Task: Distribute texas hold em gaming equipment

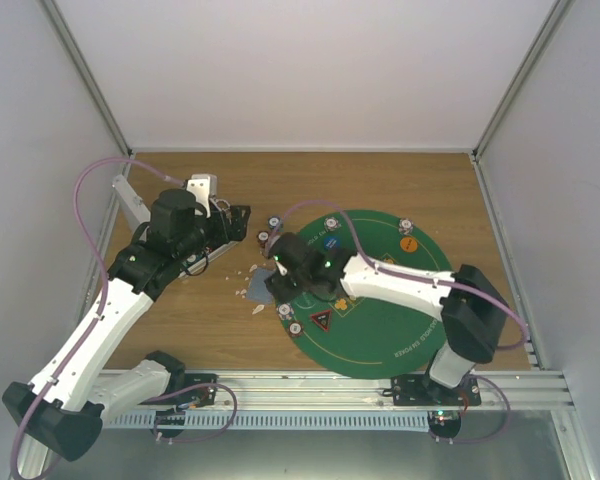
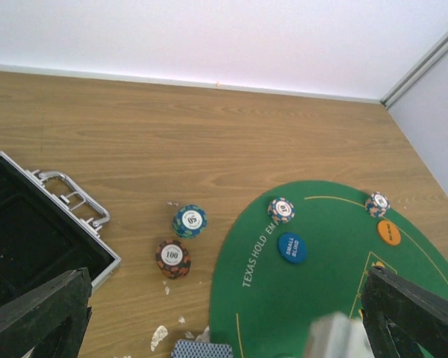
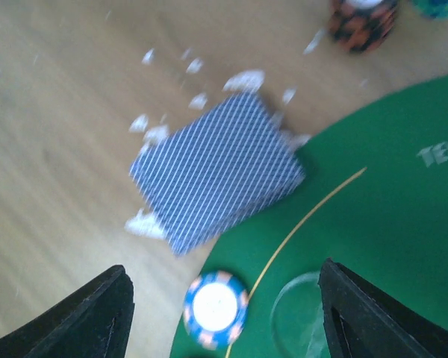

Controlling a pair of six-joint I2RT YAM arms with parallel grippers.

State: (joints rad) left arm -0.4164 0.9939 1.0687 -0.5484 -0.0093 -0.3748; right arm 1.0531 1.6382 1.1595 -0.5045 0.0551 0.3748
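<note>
We saw the card deck [image 3: 216, 168], its blue back cross-hatched white, lying at the green mat's [image 3: 388, 224] edge. Our right hand [image 3: 224, 298] hovered spread above it. Our left hand [image 2: 225, 298] was spread too, empty.

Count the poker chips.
5, perhaps 6: blue chip and 100 chip on wood left of the mat; two far chips on it; near chip at its edge by the cards. A round piece beside it is unclear; right arm may hide others.
</note>
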